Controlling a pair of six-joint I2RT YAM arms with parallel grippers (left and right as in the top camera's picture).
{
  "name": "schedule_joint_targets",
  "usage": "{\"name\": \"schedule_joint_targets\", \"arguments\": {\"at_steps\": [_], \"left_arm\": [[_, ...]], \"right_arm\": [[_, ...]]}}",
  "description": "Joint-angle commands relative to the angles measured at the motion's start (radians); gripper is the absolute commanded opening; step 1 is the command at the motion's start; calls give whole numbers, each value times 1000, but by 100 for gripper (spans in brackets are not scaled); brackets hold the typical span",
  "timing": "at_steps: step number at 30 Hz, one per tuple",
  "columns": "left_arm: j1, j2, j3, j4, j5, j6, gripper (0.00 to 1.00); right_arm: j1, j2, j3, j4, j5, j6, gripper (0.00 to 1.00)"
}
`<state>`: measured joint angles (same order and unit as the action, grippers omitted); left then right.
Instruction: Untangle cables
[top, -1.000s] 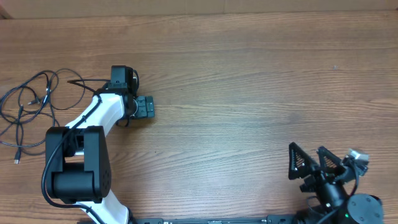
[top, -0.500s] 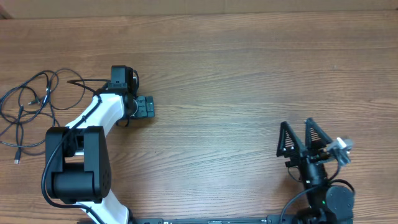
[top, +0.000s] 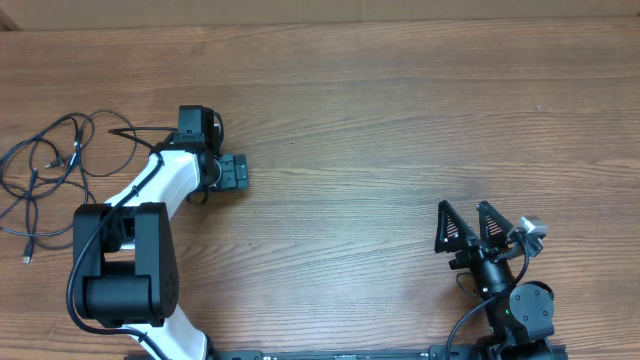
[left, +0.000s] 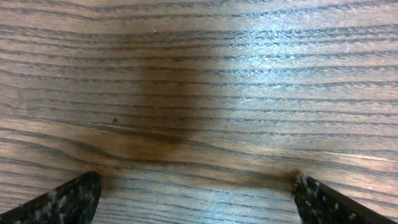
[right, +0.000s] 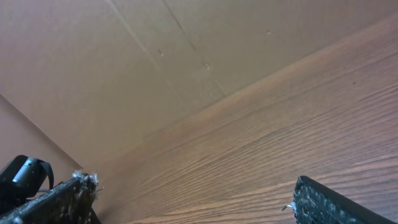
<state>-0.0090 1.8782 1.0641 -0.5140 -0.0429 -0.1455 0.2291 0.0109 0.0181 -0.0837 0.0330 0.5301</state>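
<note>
The cables (top: 45, 165) are thin black cords lying in loose, overlapping loops at the far left of the wooden table, with a small plug end (top: 27, 258) near the left edge. My left gripper (top: 235, 172) is to the right of them, pointing down close over bare wood. In the left wrist view its fingertips (left: 196, 196) are wide apart with nothing between them. My right gripper (top: 468, 224) is open and empty at the front right, far from the cables. In the right wrist view (right: 196, 193) it points across the table. No cable shows in either wrist view.
The left arm's white link and black base (top: 125, 260) stand at the front left, next to the cables. A brown cardboard wall (right: 124, 62) runs along the table's far edge. A black part of the left arm (right: 25, 174) shows at the lower left of the right wrist view.
My right gripper has moved to the left and a little away from the front edge, still open. The left arm and the cables have not moved.
</note>
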Motion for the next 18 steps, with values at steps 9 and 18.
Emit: {"name": "schedule_joint_targets", "arguments": {"at_steps": [9, 18], "left_arm": [[6, 147, -108, -23, 50, 11, 100], [6, 147, -108, -23, 50, 11, 100]], "right_arm": [[-4, -8, -11, 2, 3, -4, 100], [-4, -8, -10, 2, 15, -125, 100]]}}
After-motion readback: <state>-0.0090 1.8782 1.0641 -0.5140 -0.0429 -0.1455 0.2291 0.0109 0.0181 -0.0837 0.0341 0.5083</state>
